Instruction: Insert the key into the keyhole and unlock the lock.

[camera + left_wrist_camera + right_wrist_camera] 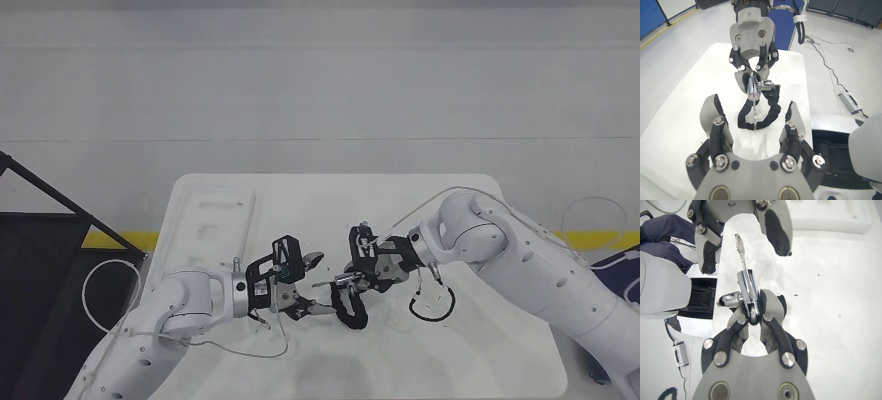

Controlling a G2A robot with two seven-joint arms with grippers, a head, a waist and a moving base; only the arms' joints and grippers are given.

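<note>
A white surface [480, 350] with rounded corners stands on a pale floor [300, 80] crossed by a yellow line, and from the top view we see a shallow white tray [215, 215] at its far left part; the left end effector [315, 283] and the right end effector [350, 280] meet nose to nose above the middle, the lock [341, 283] between them too small to read. From the left wrist view we make out the lock as a polished chrome cylinder [753, 89], gripped from behind by the closed right end effector [753, 79], with a flat, thin metal key [754, 115] seated in the keyhole [754, 96] on its round end face. A cable [772, 113] in a black fabric sleeve loops down to the surface. The left end effector [753, 100] is spread wide, its fuzzy black pads [719, 106] either side of the key and clear of it. The right wrist view adds the toothed blade and the key's squared bow [740, 249], the metal fitting at the cylinder's side, and the right end effector [751, 306] clamped on the lock's rear end.
</note>
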